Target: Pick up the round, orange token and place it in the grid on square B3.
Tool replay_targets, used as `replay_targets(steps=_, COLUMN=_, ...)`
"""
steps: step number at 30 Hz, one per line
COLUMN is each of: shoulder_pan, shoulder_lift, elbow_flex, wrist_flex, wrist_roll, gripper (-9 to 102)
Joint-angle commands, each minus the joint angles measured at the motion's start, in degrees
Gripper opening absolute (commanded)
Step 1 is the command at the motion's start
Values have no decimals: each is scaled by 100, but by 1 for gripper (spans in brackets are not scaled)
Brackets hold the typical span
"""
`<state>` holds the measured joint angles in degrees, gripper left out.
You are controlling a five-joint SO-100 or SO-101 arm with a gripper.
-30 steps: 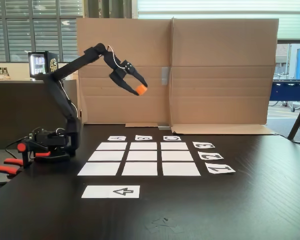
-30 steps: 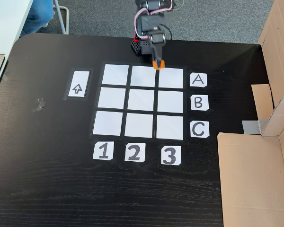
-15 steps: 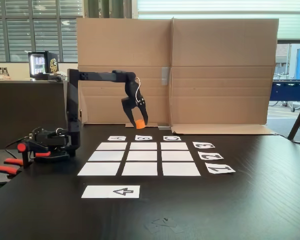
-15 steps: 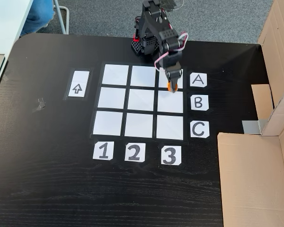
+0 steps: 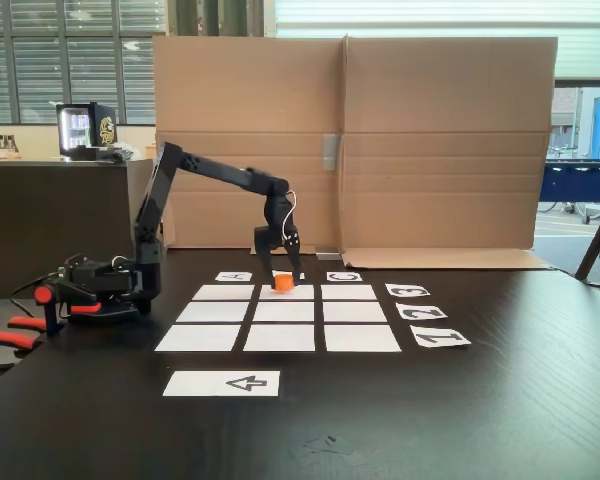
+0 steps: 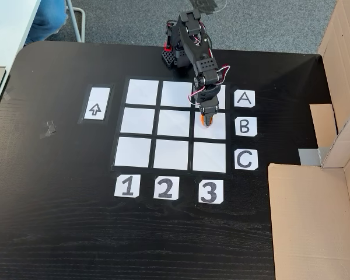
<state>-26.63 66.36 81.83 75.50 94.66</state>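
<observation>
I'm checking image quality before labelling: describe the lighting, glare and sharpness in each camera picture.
In the fixed view from the table's side, daylight from the rear windows backlights the scene, and the dark wooden table shows a soft sheen; the small orange token in the black gripper stays sharp. In the fixed view from above, light is even, the white paper grid reads crisp without glare, shadows are faint.

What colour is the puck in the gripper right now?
Bright orange; the small round token shows best in the front-on fixed view, between the black gripper fingers.
</observation>
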Motion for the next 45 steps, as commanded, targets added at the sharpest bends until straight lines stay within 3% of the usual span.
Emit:
replay_targets(steps=1, shoulder_pan=44, shoulder_lift=26, elbow_flex=-255, wrist_flex=-70, wrist_roll=62, gripper=-1)
replay_targets(steps=8, shoulder_pan=-9, shoulder_lift=44, elbow_flex=-255, wrist_flex=-26, wrist_roll=44, gripper=0)
replay_targets(steps=13, shoulder_pan=-70, shoulder_lift=114, elbow_flex=-26, wrist_flex=53, wrist_roll=176, gripper=32)
replay_targets(steps=15, shoulder_pan=-62, shoulder_lift=158, elbow_flex=-18, wrist_flex=53, wrist_roll=229, gripper=38)
replay_targets(steps=23, shoulder_pan=-9, shoulder_lift=571, elbow_flex=527, wrist_flex=-193, wrist_roll=246, gripper=44)
replay_targets(steps=34, shoulder_pan=562, shoulder_lift=3630, elbow_flex=3401, wrist_flex=-1969, wrist_roll=-158, gripper=45)
replay_targets(steps=38, shoulder_pan=1266, shoulder_lift=5502, elbow_flex=4579, wrist_flex=-2610, wrist_roll=-536, gripper=45)
replay_targets(steps=45, shoulder_pan=4034, shoulder_lift=9035, elbow_flex=5660, wrist_flex=-3296, wrist_roll=-1090, gripper=46)
